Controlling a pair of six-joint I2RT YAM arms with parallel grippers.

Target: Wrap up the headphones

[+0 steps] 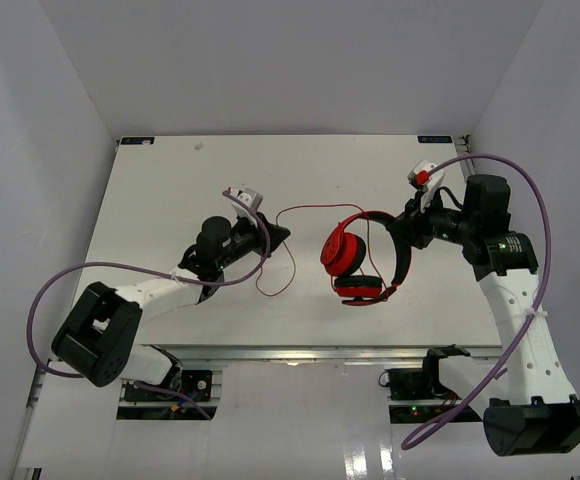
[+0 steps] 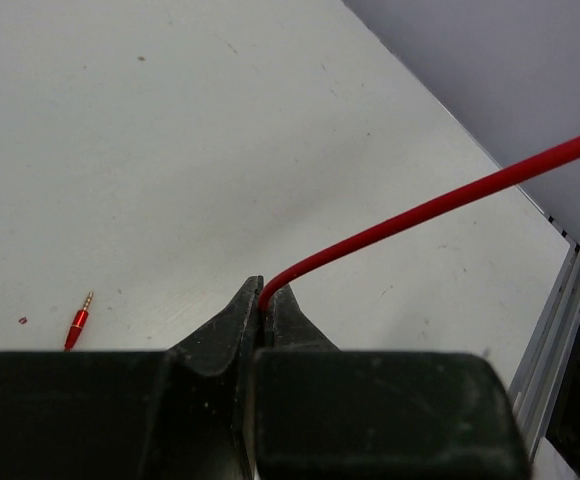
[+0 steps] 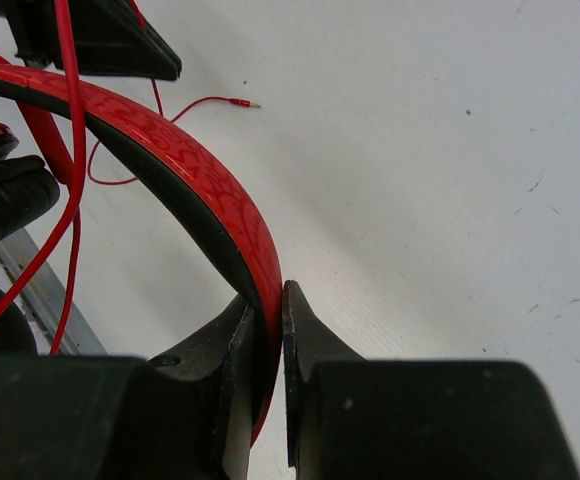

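Wrist and top external views | left tool [image 2: 267, 292] pinches cord [image 2: 420, 210] | right tool [image 3: 268, 296] clamps headphones [image 3: 190, 170]

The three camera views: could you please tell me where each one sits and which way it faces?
Top external: above and behind the arms, looking down on the table; both arms show, the headphones between them.
Left wrist: on the left arm, looking along its jaws, shut on the cord, toward the table.
Right wrist: on the right arm, looking along its jaws, shut on the headband.
Shared: both wrist views show the cord's plug lying on the table.
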